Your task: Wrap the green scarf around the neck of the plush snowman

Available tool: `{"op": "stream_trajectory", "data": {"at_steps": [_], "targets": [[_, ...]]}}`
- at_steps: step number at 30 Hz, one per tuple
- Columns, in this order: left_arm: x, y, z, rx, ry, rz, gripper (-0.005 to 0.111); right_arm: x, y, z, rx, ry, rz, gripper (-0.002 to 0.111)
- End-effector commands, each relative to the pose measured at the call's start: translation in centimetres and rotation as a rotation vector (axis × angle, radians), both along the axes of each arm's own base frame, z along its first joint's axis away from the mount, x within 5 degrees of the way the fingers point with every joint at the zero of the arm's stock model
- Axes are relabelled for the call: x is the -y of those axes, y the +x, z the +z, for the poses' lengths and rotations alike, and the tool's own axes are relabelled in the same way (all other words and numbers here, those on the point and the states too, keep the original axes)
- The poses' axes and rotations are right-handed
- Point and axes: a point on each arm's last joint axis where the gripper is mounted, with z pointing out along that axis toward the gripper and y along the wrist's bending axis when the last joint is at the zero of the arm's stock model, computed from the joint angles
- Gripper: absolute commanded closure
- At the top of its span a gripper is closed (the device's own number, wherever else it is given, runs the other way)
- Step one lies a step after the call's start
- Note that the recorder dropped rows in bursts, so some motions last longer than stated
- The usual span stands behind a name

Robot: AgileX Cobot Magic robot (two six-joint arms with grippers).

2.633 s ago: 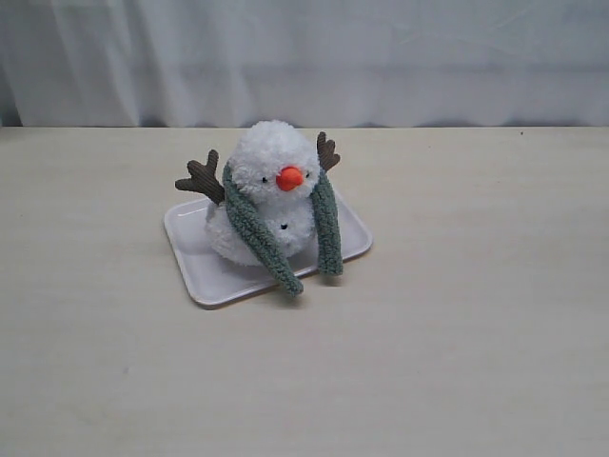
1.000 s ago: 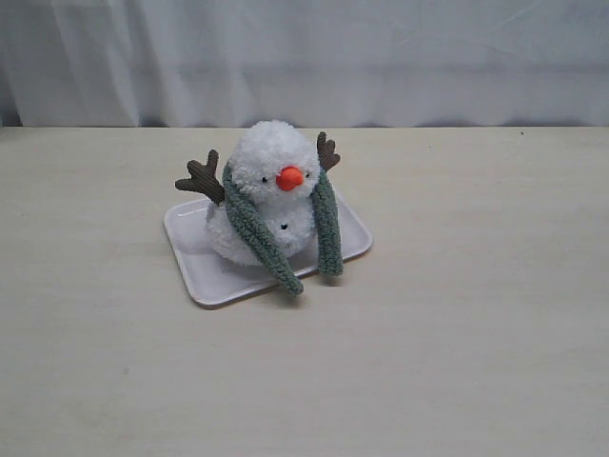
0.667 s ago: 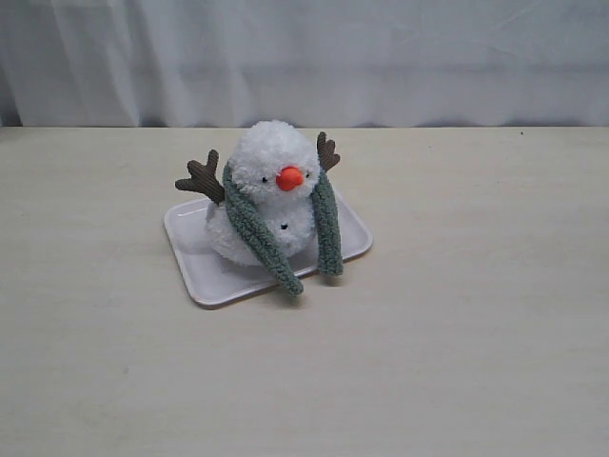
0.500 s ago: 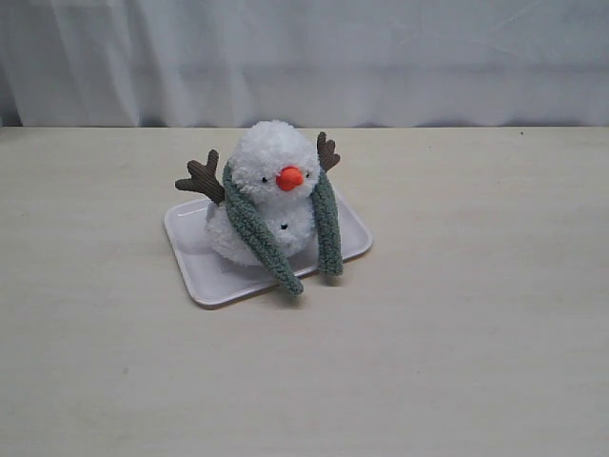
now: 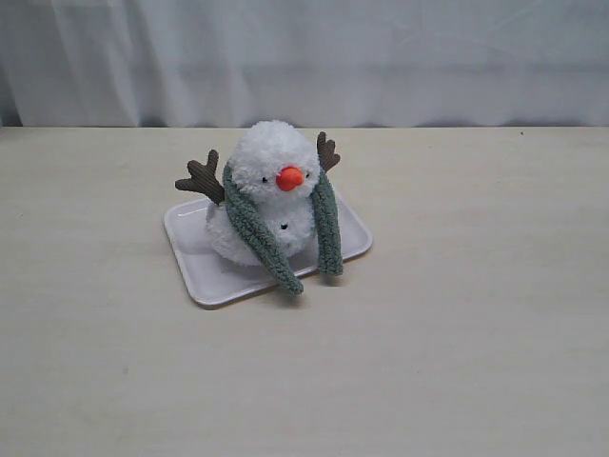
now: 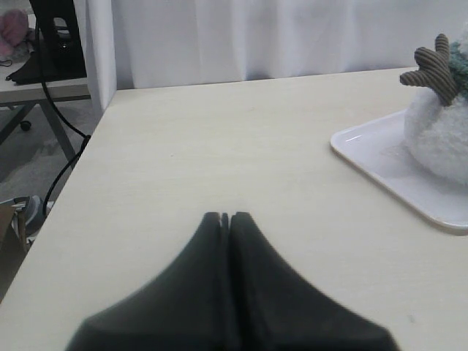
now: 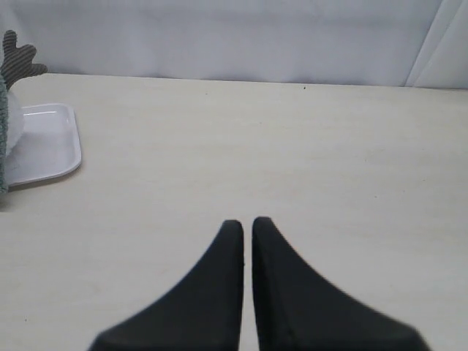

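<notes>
The plush snowman sits upright on a white tray left of the table's middle. The green scarf lies over the back of its neck. Both scarf ends hang down its front, uncrossed, and reach the tray's front rim. Neither arm shows in the exterior view. My left gripper is shut and empty over bare table, with the snowman and tray well off to one side. My right gripper is shut with a hairline gap and holds nothing. The tray and a brown branch arm are far from it.
A white curtain hangs behind the table. In the left wrist view the table's side edge drops off to a floor with a black stand and cables.
</notes>
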Motion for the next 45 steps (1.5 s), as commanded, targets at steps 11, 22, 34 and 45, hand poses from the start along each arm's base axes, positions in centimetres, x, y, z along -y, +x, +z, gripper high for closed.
{"op": "stream_trajectory", "data": {"at_steps": [11,22,34,45], "targets": [[0.00,0.01,0.00,0.011,-0.003,0.001,0.107,0.00,0.02,0.08,0.017,-0.002,-0.001,0.104],[0.00,0.01,0.00,0.011,-0.003,0.001,0.107,-0.01,0.04,0.16,0.027,-0.002,0.000,0.104],[0.00,0.01,0.00,0.011,-0.003,0.001,0.107,-0.01,0.04,0.16,0.030,0.077,-0.020,0.104],[0.00,0.01,0.00,0.011,-0.003,0.001,0.107,-0.01,0.01,0.05,0.018,0.096,-0.026,0.104]]}}
